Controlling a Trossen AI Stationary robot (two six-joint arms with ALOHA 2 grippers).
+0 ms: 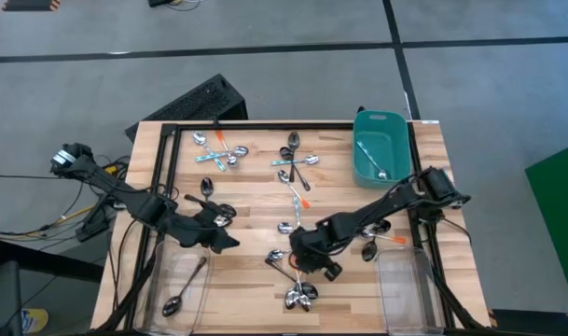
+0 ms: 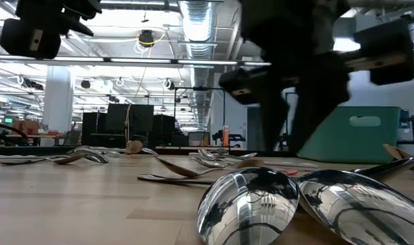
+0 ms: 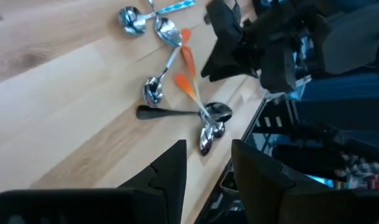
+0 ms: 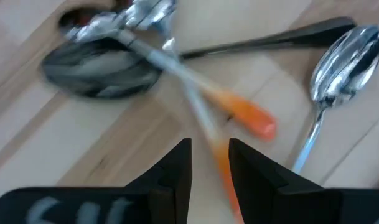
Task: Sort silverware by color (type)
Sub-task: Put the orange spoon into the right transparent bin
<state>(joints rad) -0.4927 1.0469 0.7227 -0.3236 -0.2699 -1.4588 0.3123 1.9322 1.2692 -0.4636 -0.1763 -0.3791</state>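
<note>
Small spoons lie on the wooden table in loose clusters: far left [image 1: 218,149], far middle [image 1: 297,159], centre [image 1: 297,201] and near edge [image 1: 295,285]. My right gripper [image 1: 311,265] hovers low over the near cluster, open. In its wrist view its fingers [image 4: 210,158] stand on either side of an orange spoon handle [image 4: 221,163]. That handle crosses another orange-handled spoon [image 4: 251,119] and a dark spoon [image 4: 102,65]. My left gripper [image 1: 226,238] [image 3: 208,165] is open and empty, left of the near cluster [image 3: 201,115].
A teal tub [image 1: 381,173] with one spoon in it stands at the far right. One clear bin [image 1: 162,280] at the near left corner holds a dark spoon; another clear bin [image 1: 405,289] stands at the near right. More spoons [image 1: 372,247] lie under my right arm.
</note>
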